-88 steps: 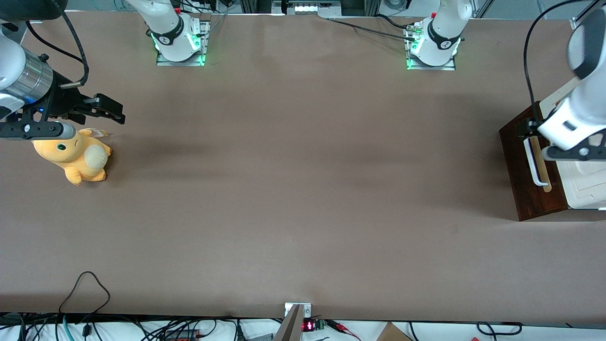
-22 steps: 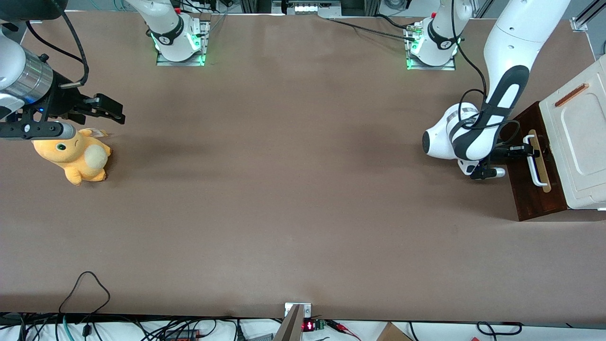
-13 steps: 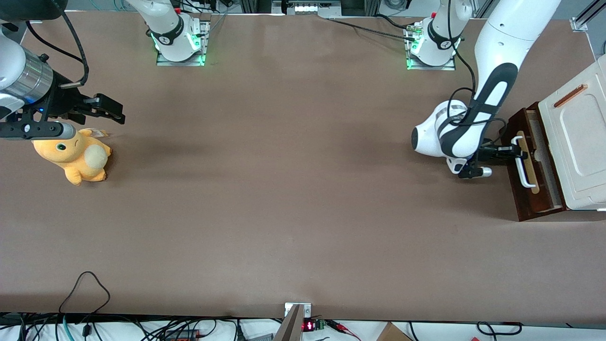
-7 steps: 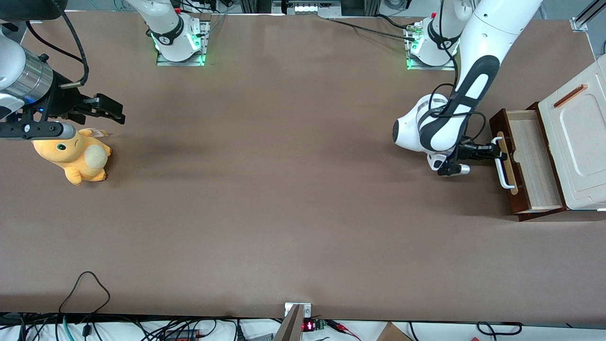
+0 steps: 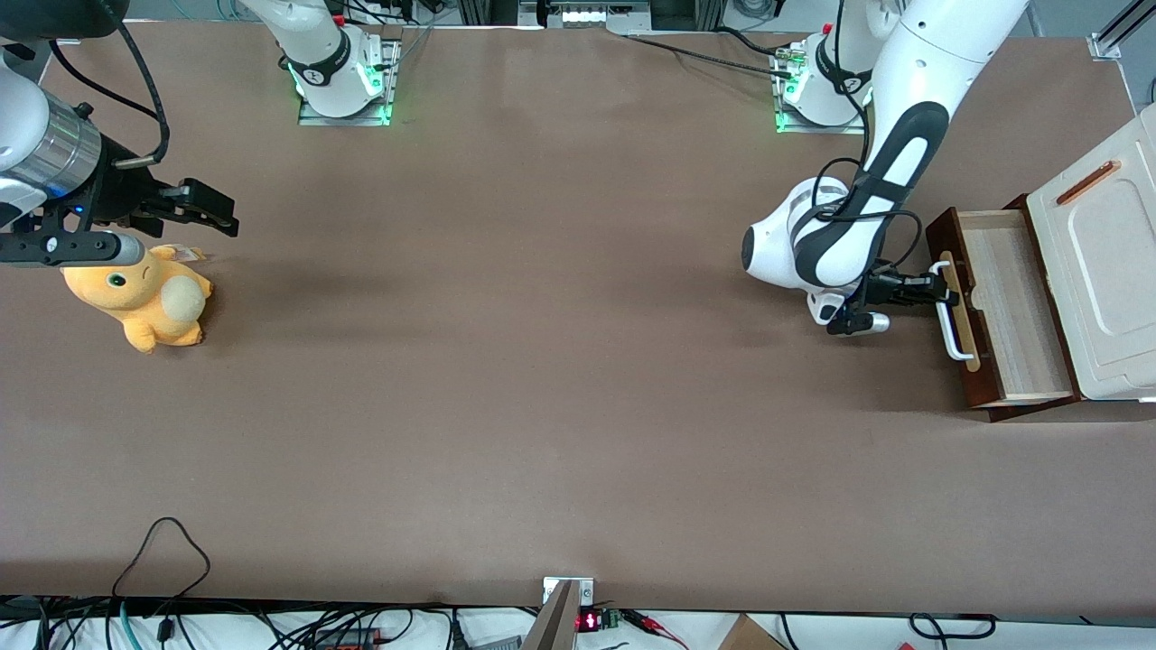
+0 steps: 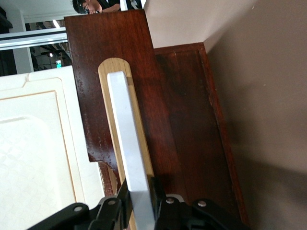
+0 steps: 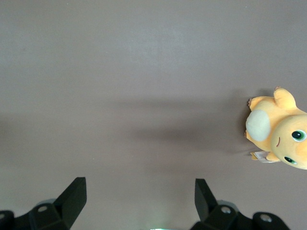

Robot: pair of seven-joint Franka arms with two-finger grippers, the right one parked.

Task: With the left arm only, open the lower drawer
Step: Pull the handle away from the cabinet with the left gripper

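Note:
The lower drawer (image 5: 1011,311) is pulled out from under the cream-white cabinet (image 5: 1106,271), its pale wood inside showing. Its dark brown front (image 6: 124,86) carries a white loop handle (image 5: 946,311) on a pale wood strip (image 6: 108,72). The left arm (image 5: 867,199) reaches down in front of the drawer. Its black gripper (image 5: 939,291) is shut on the white handle (image 6: 127,139), one finger (image 6: 158,187) on each side of the bar.
An orange plush toy (image 5: 149,298) lies toward the parked arm's end of the table. The brown table (image 5: 542,361) stretches between. Cables (image 5: 163,560) run along the edge nearest the front camera. The cabinet's upper panel has a thin copper bar (image 5: 1088,181).
The gripper took hold of the handle and pulled the drawer out from the cabinet toward the table's middle. In the last half second it slid out a little more.

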